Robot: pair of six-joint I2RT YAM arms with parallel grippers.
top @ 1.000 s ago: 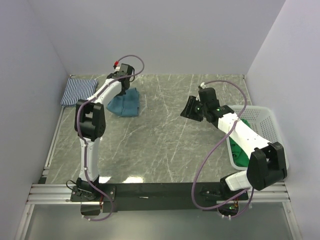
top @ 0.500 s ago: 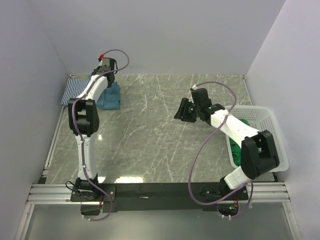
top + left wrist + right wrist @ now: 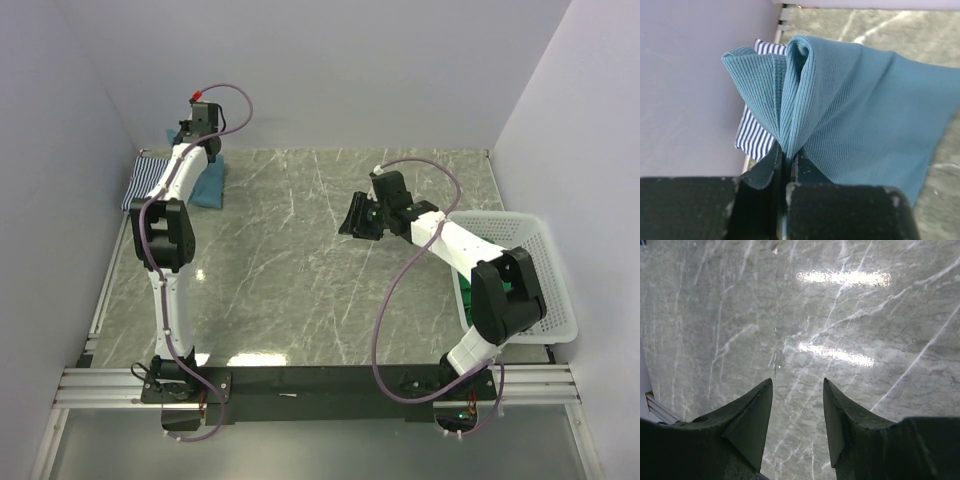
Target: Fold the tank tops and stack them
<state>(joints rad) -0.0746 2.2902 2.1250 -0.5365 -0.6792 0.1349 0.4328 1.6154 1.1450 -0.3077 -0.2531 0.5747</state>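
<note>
While right gripper (image 3: pixel 797 405) hangs spread and empty, left gripper (image 3: pixel 786 154) pinches teal top (image 3: pixel 860 100), striped top (image 3: pixel 752 132) just beyond, likely for stacking.

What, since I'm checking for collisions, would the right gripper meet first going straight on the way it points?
Probably the bare marble tabletop: the right gripper, open and empty, angles down at it, with no clothing in line. Depth is hard to judge.

The top camera looks down from high behind the near edge across the whole marble table (image 3: pixel 300 290). The left wrist camera is close on the teal tank top (image 3: pixel 865 100) at the far-left corner, also in the top view. The right wrist camera faces bare marble at close range.
</note>
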